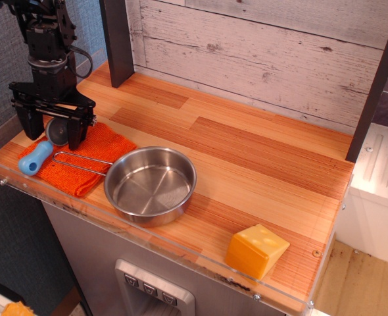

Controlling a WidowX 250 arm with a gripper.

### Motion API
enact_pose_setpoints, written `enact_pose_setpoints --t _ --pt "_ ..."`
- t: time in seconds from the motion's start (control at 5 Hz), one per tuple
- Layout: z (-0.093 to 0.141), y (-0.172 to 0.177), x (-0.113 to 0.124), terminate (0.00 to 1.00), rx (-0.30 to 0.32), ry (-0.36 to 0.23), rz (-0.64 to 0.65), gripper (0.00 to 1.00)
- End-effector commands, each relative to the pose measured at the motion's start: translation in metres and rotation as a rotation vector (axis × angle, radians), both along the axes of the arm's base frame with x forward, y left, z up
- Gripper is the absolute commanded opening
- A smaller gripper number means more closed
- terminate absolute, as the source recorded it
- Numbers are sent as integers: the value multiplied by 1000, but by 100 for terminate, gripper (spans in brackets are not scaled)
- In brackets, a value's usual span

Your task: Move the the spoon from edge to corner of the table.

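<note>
The spoon (37,158), with a light-blue handle and a grey metal bowl, lies on an orange cloth (92,155) at the front-left corner of the wooden table (246,158). Its handle points toward the front-left edge. My gripper (53,133) hangs over the spoon's bowl end. Its jaws are open, one black finger (30,125) on each side of the bowl, and they do not hold the spoon.
A steel pan (150,184) with a wire handle (79,159) sits just right of the cloth, its handle lying over the cloth. A yellow cheese wedge (256,250) is at the front right. A dark post (118,39) stands behind, and a clear acrylic rim (82,207) runs along the front.
</note>
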State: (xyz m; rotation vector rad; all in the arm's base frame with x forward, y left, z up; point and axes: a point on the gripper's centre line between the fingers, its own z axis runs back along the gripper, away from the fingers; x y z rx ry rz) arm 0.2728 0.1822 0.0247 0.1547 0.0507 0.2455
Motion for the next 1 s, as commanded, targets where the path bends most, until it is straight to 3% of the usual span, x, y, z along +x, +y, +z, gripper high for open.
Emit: enact_pose_setpoints --t 0.0,0.2,0.4,0.6,0.8 --pt "40 -2 13 0 54 -108 -18 100" --pt "42 2 13 0 51 -118 -6 100" --pt "37 2 12 0 63 -90 -3 100" --pt "50 1 10 0 65 -128 10 100" --pt "51 4 7 0 45 -123 36 100"
